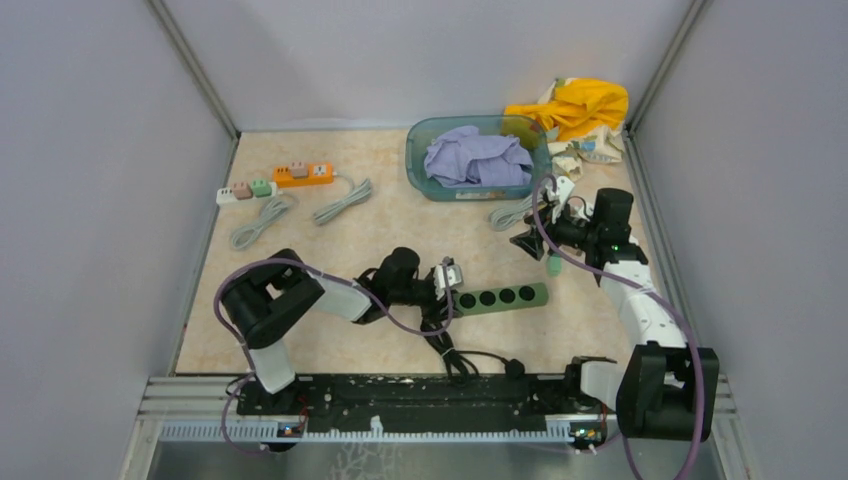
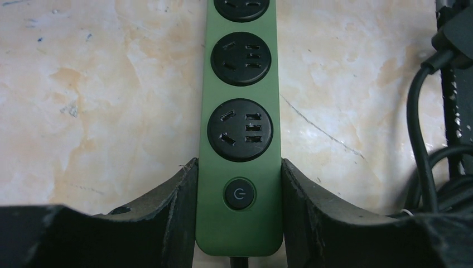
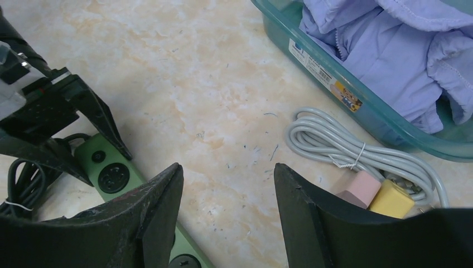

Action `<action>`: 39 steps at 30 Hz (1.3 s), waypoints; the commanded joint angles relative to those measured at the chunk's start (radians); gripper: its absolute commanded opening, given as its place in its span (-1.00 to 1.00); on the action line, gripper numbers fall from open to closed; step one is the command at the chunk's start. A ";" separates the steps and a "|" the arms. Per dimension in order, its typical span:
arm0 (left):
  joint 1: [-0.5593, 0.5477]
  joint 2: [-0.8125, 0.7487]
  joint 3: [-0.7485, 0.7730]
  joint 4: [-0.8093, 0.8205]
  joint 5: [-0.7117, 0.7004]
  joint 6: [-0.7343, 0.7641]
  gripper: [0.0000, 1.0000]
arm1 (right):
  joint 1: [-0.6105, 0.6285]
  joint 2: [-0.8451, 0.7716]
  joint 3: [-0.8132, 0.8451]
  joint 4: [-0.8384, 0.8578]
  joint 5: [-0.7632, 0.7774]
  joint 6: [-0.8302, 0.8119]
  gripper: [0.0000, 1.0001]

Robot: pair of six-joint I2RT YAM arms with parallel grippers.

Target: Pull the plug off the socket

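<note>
Left wrist: left tool [image 2: 239, 167] clamps the green power strip [image 2: 241, 94] (switch end); right tool [image 3: 227, 167] stands open.

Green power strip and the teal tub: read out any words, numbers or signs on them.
Power symbol only, no letters: on the round button of the green power strip.
Sticker on the teal tub: print too small and blurred to read.
Nothing else legible.

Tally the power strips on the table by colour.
green power strip: 1
orange power strip: 1
white power strip with pink and green cubes: 1
pink-and-yellow power strip: 1
Total: 4
</note>
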 commanded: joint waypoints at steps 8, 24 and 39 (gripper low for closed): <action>0.118 0.208 0.440 -0.448 0.114 0.127 -0.94 | -0.004 -0.065 0.049 0.037 0.029 -0.006 0.23; 0.208 0.422 0.939 -0.781 -0.048 0.096 0.00 | -0.005 -0.065 0.049 0.039 0.035 -0.006 0.23; 0.212 0.115 0.704 -0.615 -0.117 -0.007 0.61 | 0.008 -0.023 0.053 -0.040 -0.173 -0.081 0.23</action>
